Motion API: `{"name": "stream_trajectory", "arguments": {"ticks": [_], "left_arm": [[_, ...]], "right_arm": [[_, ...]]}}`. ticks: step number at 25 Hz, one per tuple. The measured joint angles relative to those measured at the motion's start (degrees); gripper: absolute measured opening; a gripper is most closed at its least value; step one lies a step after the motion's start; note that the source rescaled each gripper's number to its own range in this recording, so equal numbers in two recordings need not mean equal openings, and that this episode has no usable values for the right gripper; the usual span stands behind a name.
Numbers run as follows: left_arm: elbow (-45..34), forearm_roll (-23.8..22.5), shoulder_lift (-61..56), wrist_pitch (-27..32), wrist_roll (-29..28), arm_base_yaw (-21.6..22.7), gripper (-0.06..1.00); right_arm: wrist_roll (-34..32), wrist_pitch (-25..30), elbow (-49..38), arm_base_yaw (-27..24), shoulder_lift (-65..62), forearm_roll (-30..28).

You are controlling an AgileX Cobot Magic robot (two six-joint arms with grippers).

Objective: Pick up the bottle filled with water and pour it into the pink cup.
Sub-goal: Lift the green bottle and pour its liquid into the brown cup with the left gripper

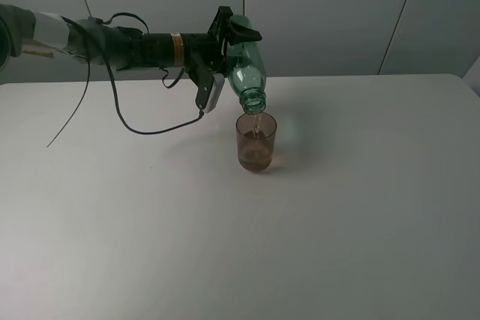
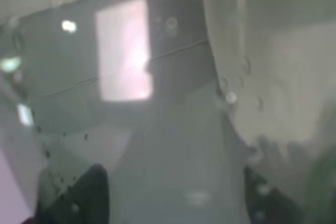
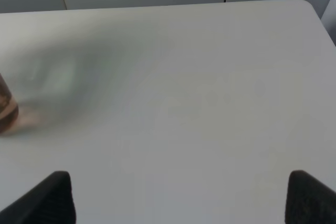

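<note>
Left wrist view: bottle (image 2: 173, 145) blurred, fills frame; right wrist view: pink cup (image 3: 5, 109) cut by edge.

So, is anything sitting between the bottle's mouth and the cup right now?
Nothing visible does. The left end effector holds the bottle tilted, with its mouth just above the open top of the cup. A thin stream of water falls straight in.
</note>
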State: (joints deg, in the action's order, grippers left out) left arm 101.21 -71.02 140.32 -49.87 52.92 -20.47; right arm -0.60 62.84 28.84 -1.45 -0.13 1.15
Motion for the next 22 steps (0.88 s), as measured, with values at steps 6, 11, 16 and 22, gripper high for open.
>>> {"name": "stream_trajectory", "arguments": {"ticks": [6,11,16,22], "left_arm": [[0.0,0.0,0.0,0.0,1.9,0.0,0.01],[0.0,0.1,-0.1,0.0,3.7,-0.1,0.01],[0.0,0.2,-1.0,0.0,4.5,-0.7,0.01],[0.0,0.3,-1.2,0.0,6.6,-1.0,0.01]], "right_arm": [[0.0,0.0,0.0,0.0,0.0,0.0],[0.0,0.0,0.0,0.0,0.0,0.0],[0.0,0.0,0.0,0.0,0.0,0.0],[0.0,0.0,0.0,0.0,0.0,0.0]]}}
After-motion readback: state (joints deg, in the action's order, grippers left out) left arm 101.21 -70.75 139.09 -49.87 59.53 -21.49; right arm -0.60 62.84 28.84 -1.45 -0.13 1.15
